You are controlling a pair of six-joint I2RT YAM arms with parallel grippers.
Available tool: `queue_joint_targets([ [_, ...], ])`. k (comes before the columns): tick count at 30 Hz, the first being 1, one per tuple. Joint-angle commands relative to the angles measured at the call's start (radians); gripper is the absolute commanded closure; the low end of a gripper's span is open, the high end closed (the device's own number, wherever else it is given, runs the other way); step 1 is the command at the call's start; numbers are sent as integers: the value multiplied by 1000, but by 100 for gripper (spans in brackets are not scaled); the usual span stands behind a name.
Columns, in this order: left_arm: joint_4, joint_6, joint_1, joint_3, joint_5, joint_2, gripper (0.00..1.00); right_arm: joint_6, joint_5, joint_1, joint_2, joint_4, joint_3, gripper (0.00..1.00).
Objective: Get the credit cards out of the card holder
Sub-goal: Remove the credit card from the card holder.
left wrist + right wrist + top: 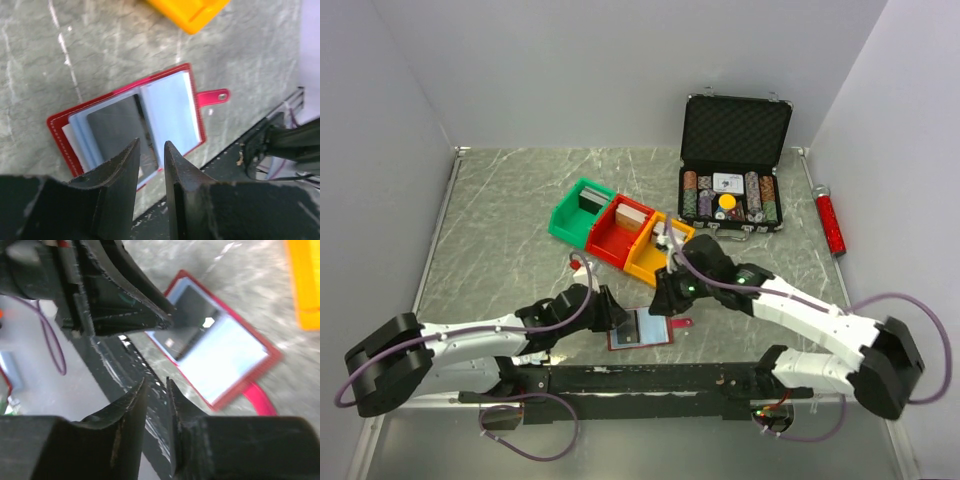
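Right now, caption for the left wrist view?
Left end effector, jaws slightly apart, over the open red wallet with its pale cards showing.

The top external camera looks down from above and behind the arm bases, well away from the card holder, and takes in the whole table around it. The left wrist camera sits close above the card holder's near-left side, looking past the left gripper toward the yellow bin beyond it. The right wrist camera sits close on the card holder's right, looking steeply down past the right gripper and leftward across it. All three views share the card holder. Both wrist views also catch the yellow bin and the black rail just nearer than the card holder.
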Motion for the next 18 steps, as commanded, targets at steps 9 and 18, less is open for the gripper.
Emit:
queue_joint_targets([
  [9,35,-1,-5,-2,0,33,71,71,-118,28,263,274,-36,74],
  [18,38,-1,-5,-14,-10,55,74,71,-103,28,346,315,-77,74],
])
